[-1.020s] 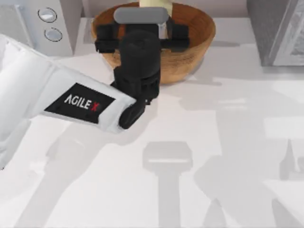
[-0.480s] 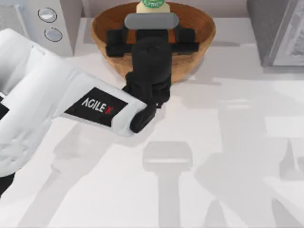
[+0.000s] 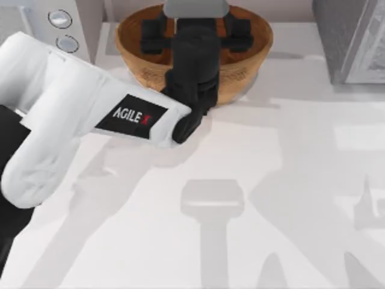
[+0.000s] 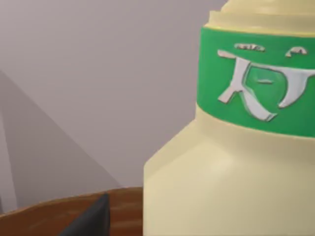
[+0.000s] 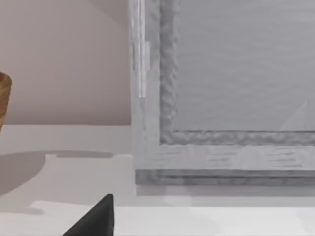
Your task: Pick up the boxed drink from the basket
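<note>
- White and smooth, the table [image 3: 252, 198] is crossed by soft grey shadows; its near part is bare.
- My left arm, a white shell with a black label, reaches from the near left corner toward the far edge, its black wrist above the basket [image 3: 246, 69].
- Basket: wide, round, brown wood, at the middle of the far edge.
- Boxed drink [image 4: 236, 167]: pale-yellow, smooth, with a glossy green band, upright just in front of the left wrist camera, above the basket's rim [image 4: 59, 214]. From above, the wrist hides it.
- Left gripper [image 3: 195, 15]: I cannot tell whether the fingers are clenched on the carton.
- Grey appliance [image 3: 352, 39] at the far right corner; a pale box with two round dials [image 3: 63, 30] at the far left.
- Since half a second ago the arm has pushed farther toward the far edge, covering the carton's top.
- The right gripper's dark fingertip [image 5: 96, 219] hangs above the table near the grey appliance.
</note>
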Available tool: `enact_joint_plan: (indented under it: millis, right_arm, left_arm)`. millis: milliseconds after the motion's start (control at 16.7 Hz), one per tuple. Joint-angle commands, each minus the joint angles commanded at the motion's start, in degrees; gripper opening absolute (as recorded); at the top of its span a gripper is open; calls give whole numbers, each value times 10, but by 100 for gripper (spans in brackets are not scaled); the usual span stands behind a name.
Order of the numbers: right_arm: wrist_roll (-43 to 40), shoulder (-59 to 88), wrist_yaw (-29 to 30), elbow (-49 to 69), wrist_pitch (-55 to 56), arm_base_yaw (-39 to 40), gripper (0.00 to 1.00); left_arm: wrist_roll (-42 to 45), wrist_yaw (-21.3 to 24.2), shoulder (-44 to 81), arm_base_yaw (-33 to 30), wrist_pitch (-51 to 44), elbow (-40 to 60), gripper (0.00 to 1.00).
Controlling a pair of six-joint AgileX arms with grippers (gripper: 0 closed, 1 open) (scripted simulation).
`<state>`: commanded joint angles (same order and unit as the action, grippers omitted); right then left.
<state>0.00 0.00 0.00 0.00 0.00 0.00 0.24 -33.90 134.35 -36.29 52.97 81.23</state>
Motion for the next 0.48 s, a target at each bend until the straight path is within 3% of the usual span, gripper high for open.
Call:
enact_joint_plan:
  millis: [360,480]
  right_arm:
    - [0,0,0,0,0,0,100]
    - [0,0,0,0,0,0,100]
  left_arm:
    - [0,5,10,5,-9,18,100]
    - [0,5,10,5,-9,18,85]
